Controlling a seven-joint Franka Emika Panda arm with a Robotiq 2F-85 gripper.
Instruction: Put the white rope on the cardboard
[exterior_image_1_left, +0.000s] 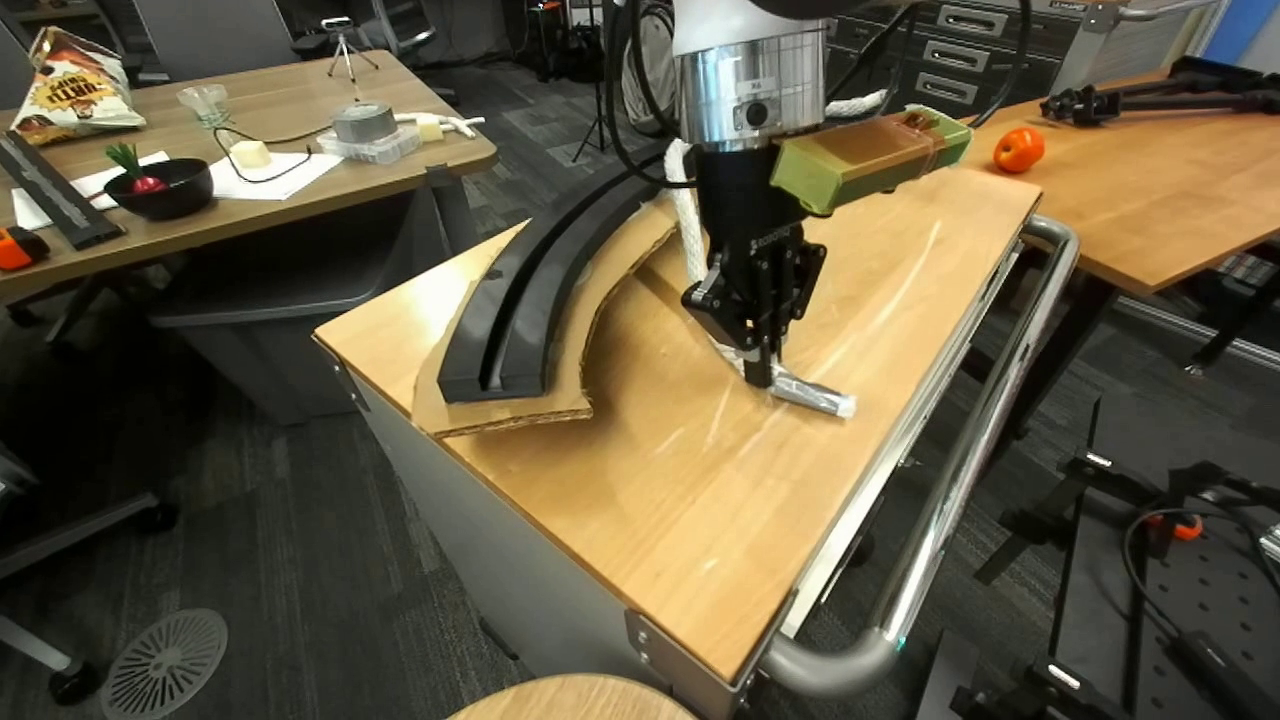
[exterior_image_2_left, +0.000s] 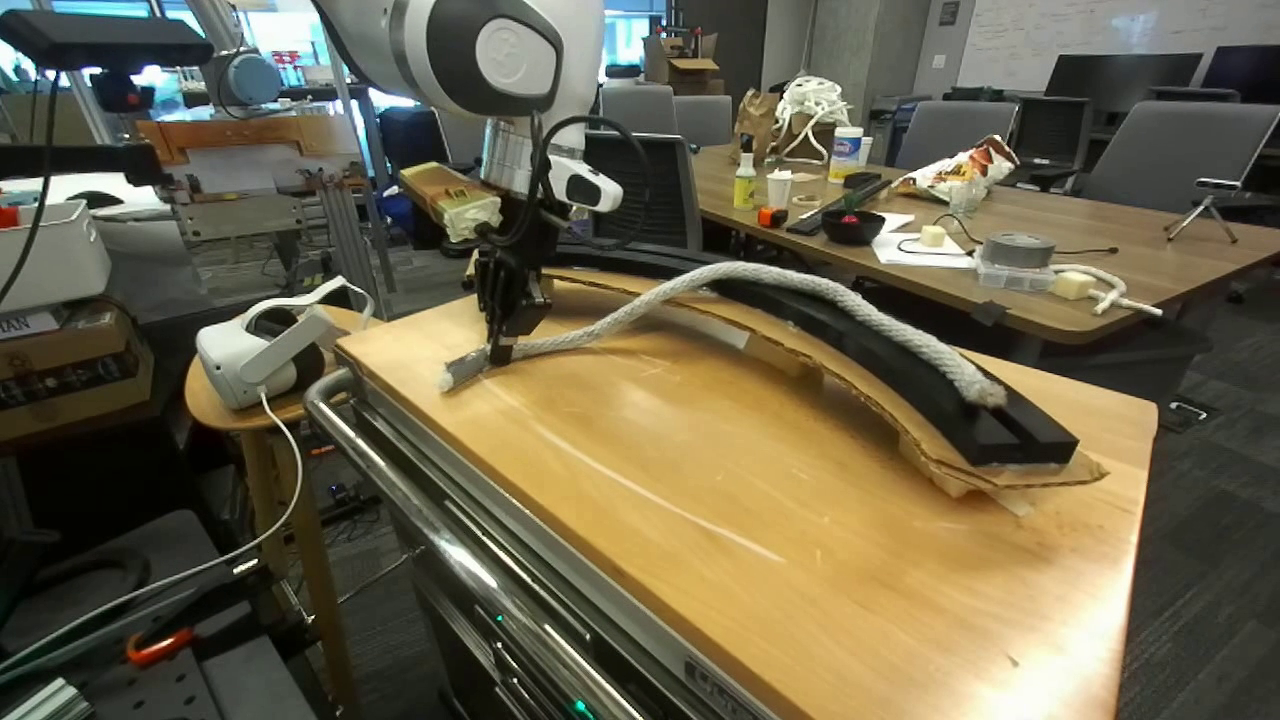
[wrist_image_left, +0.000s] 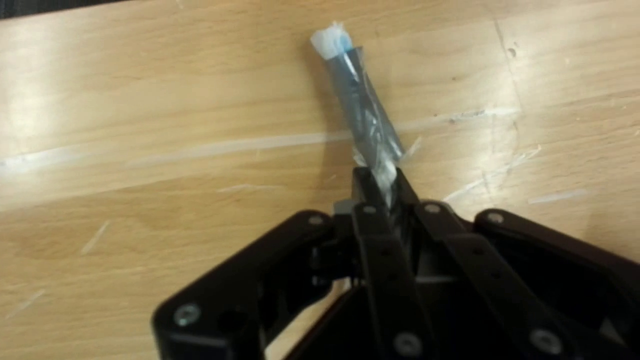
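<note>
Clamping the white rope (exterior_image_2_left: 770, 275) just behind its tape-wrapped end, the gripper (exterior_image_1_left: 760, 375) stands low over the desk (exterior_image_1_left: 700, 480), near the edge fitted with a metal rail (exterior_image_1_left: 962, 450). A span of wood separates it from the cardboard (exterior_image_1_left: 600, 275), one corner of which reaches about to the desk's edge. The rope arches across; in an exterior view its far end appears over the cardboard's black face, contact unconfirmed.

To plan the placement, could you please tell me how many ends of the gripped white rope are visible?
2. The taped end sticks out past the gripper over the tabletop; the untaped end appears over the black-topped cardboard in an exterior view.
</note>
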